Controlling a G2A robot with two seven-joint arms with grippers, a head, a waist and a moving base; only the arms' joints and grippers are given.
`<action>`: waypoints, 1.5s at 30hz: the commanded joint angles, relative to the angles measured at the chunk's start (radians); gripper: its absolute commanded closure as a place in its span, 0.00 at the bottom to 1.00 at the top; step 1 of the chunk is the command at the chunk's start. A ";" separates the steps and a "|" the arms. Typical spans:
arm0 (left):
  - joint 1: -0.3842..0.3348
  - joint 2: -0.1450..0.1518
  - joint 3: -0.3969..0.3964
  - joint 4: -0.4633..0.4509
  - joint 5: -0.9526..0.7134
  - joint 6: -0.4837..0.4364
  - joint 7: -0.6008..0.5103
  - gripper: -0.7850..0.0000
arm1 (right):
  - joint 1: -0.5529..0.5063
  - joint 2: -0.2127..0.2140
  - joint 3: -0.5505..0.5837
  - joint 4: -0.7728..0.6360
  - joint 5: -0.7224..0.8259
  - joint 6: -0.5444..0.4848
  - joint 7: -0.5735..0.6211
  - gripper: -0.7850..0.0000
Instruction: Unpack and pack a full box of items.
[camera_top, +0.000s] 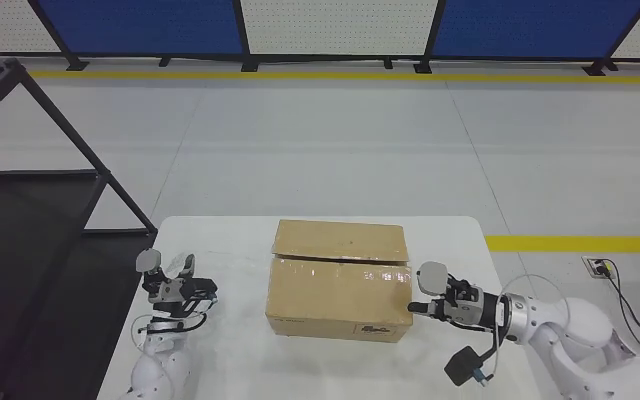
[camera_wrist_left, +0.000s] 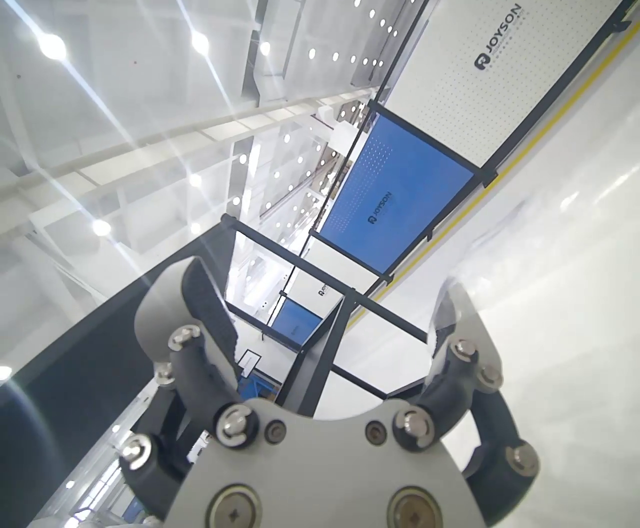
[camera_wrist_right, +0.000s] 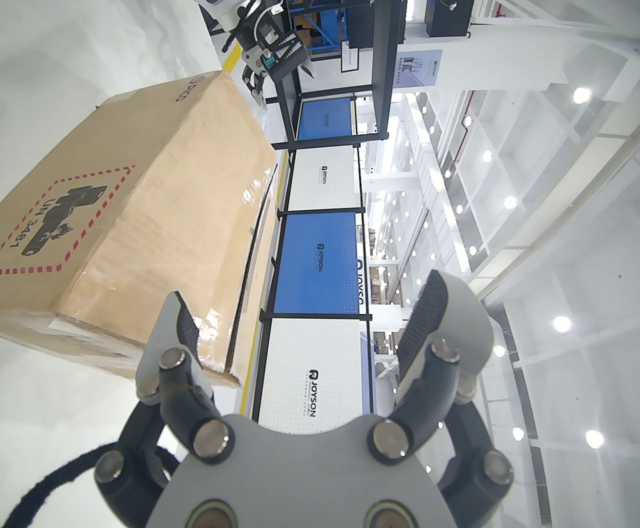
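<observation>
From my station I see the cardboard box (camera_top: 340, 280) sitting in the middle of the white tabletop (camera_top: 240, 350), its top flaps folded shut with clear tape glinting along the seam. A hazard label with a red dashed border is on the side facing the robot, near the right-hand corner. The right claw (camera_top: 425, 293) is low at the box's right end, just beside that front corner. In the right wrist view its two ribbed fingers (camera_wrist_right: 430, 320) stand wide apart with nothing between them, and one of them overlaps the box's (camera_wrist_right: 150, 200) corner; I cannot tell whether it touches the cardboard. The left claw (camera_top: 168, 264) is over the tabletop's left side, well apart from the box and pointing upward. Its own wrist view shows the left claw (camera_wrist_left: 325, 300) spread open and empty against the ceiling lights. A black metal rack (camera_top: 60, 200) stands on the floor off the tabletop's left edge. Blue and white partition panels (camera_top: 330, 25) line the far side of the floor behind a yellow line (camera_top: 300, 72).
</observation>
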 joint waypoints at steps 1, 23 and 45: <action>0.021 0.001 -0.008 -0.021 0.012 -0.011 -0.026 0.00 | 0.009 -0.002 -0.008 0.006 0.001 0.000 -0.001 0.00; 0.124 -0.022 -0.019 -0.066 0.078 -0.055 -0.151 0.00 | 0.053 -0.016 -0.062 0.056 0.011 0.021 -0.017 0.00; 0.294 -0.027 -0.095 -0.169 0.155 -0.053 -0.227 0.00 | 0.142 -0.025 -0.094 0.125 -0.005 0.026 -0.064 0.00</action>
